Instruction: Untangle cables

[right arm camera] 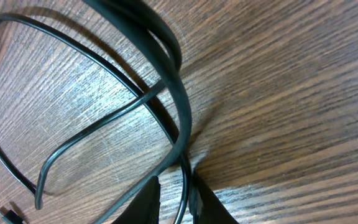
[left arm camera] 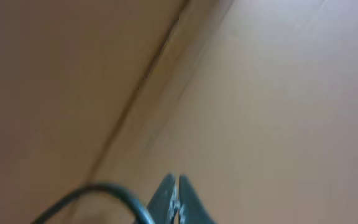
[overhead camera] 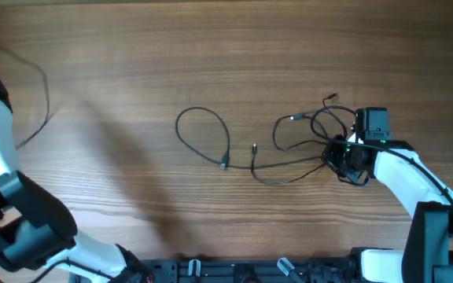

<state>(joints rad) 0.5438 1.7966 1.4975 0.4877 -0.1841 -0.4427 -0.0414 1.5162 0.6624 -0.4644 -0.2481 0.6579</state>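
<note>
Cables (overhead camera: 289, 163) sprawl across the surface (overhead camera: 211, 55): one loop apart at centre, the knot at right. Right fingers (right arm camera: 146, 204) straddle a knot strand; left fingers (left arm camera: 166, 200) are clenched on a thin wire, well away. Teasing-apart seems underway; next, draw that strand clear slowly.

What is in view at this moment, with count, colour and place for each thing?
table: one, brown wood grain, fills the overhead view
cables: apparently three, thin black; one loose loop at centre, the rest tangled at centre-right
thin wire: one, dark, far left edge
left arm: one, white and black, lower left corner
right arm: one, white and black, lower right
left gripper: one, dark, shut, the thin wire between its fingers
right gripper: one, dark, part open around a strand of the tangle
</note>
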